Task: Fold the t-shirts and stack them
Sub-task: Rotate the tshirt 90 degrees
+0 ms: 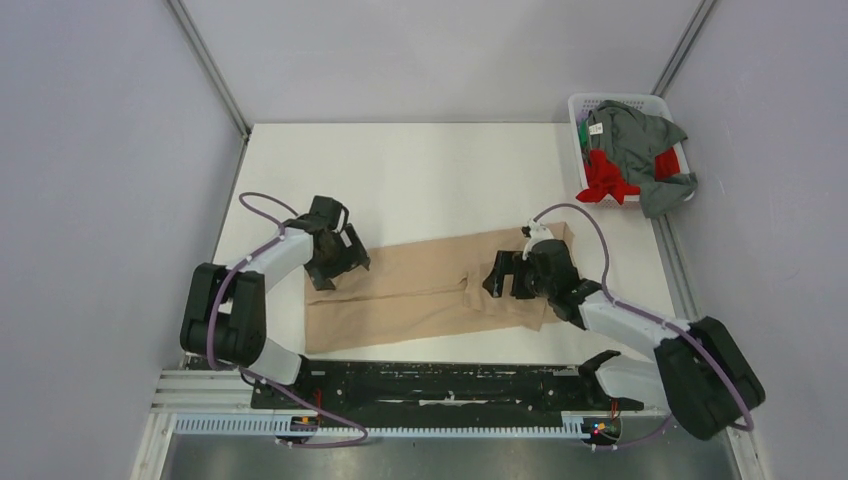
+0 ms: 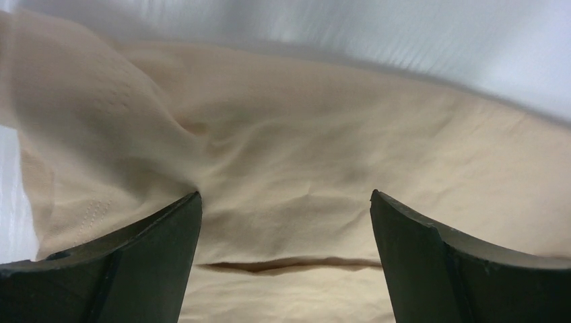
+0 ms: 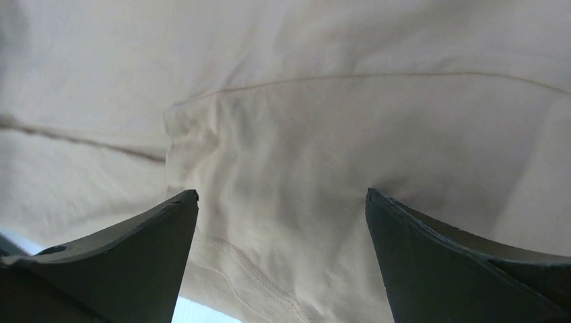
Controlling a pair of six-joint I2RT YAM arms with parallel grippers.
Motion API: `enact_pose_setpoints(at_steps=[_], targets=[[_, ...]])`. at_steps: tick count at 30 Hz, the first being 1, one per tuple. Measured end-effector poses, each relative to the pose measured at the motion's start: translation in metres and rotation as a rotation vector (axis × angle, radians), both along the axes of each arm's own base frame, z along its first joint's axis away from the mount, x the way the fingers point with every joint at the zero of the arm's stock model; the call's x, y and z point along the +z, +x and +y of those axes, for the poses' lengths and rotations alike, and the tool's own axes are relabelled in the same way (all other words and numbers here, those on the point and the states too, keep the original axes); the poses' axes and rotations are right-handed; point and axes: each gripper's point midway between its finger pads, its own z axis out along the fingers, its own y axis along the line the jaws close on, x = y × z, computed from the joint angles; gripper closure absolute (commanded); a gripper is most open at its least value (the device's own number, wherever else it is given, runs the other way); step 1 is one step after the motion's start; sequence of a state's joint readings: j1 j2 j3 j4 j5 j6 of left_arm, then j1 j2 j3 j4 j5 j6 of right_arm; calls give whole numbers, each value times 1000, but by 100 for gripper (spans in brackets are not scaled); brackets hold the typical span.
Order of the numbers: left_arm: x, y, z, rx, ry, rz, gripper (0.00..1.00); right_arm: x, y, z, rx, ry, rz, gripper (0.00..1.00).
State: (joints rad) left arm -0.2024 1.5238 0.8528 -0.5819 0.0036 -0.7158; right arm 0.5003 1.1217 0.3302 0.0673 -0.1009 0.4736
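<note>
The tan-beige t-shirt (image 1: 420,288) lies flat on the table, folded into a long band. My left gripper (image 1: 338,262) is open, low over its left end; the cloth (image 2: 289,168) fills that wrist view, with a fold seam between the fingers. My right gripper (image 1: 505,278) is open over the shirt's right part; its wrist view shows tan cloth (image 3: 289,148) and a stitched hem. Neither holds cloth. The grey-green t-shirt (image 1: 640,150) and the red t-shirt (image 1: 605,180) lie bunched in the basket.
The white lattice basket (image 1: 585,105) stands at the table's back right corner, with cloth hanging over its right rim. Bare white table (image 1: 420,170) lies behind the tan shirt. Grey walls and metal posts bound the table.
</note>
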Motion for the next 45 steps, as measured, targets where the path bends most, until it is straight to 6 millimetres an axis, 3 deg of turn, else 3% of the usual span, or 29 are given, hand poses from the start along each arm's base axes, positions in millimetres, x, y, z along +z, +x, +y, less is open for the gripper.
enact_pose_setpoints(at_steps=[12, 19, 28, 32, 45], targets=[[-4, -51, -32, -129, 20, 39, 0, 2, 149, 2, -98, -64, -52, 2], [-4, -67, -58, -231, 4, 38, 0, 11, 253, 57, 29, 89, -118, 2], [-4, -104, -125, -467, -30, 40, 0, 18, 350, 125, 171, 193, -189, 2], [-5, -113, -155, -556, -35, 66, 0, 18, 367, 152, 212, 215, -234, 2], [-8, -135, -217, -730, -11, 95, 0, 23, 365, 203, 265, 297, -333, 2]])
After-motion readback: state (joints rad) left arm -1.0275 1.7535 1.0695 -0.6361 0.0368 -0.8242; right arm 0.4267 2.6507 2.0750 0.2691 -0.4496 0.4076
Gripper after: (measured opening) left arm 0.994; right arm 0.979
